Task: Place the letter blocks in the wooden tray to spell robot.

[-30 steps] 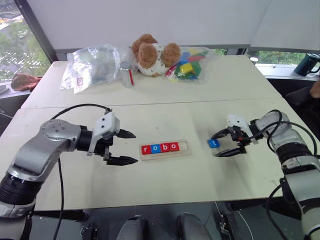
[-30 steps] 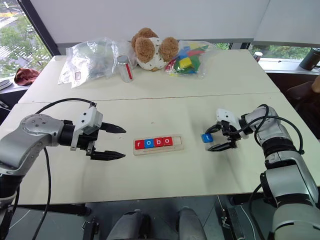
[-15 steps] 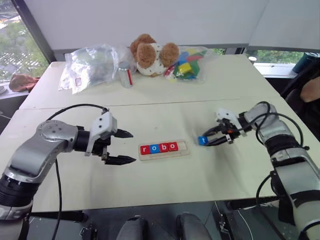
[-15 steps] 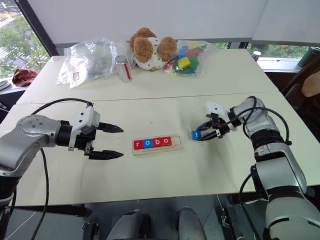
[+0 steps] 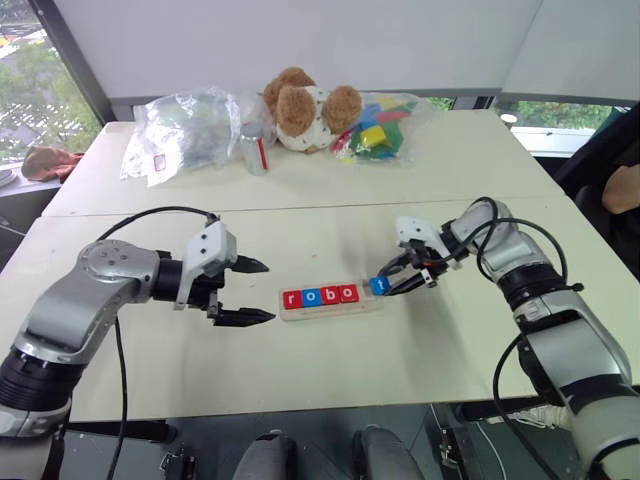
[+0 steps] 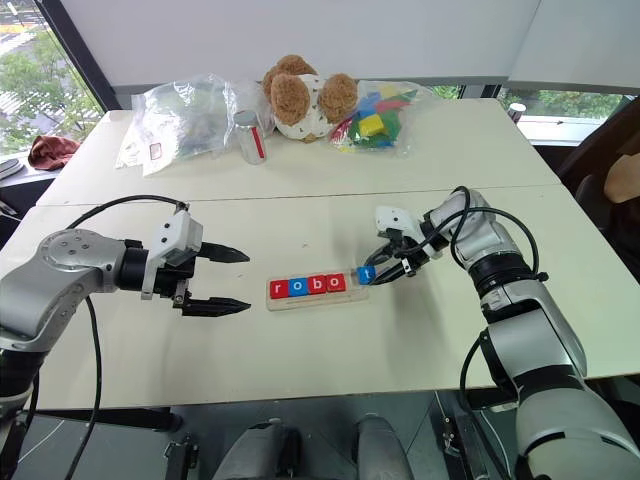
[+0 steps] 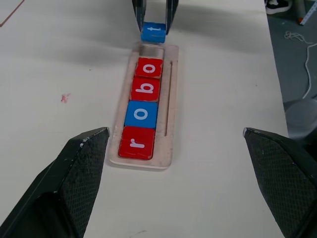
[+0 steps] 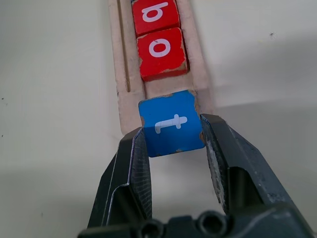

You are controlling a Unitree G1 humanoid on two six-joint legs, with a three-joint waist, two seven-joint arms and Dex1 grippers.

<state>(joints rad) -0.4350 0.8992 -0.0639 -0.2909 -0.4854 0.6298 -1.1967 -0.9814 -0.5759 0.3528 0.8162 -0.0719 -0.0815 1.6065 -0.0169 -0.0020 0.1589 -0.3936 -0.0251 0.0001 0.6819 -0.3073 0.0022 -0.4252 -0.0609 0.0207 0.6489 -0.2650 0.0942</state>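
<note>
Letter blocks r, o, b, o sit in the wooden tray (image 5: 372, 301); right gripper (image 8: 174, 151) pinches the blue t block (image 8: 171, 124) at its empty end slot, probably not seated yet. Left gripper (image 5: 252, 292) spread wide.

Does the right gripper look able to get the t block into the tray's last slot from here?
Probably yes: the right gripper holds the t block right at the tray's open end, with the last slot bare and nothing between.

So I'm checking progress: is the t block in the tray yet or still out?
Still out. The t block is clamped in the right gripper at the wooden tray's end, its last slot still bare.
</note>
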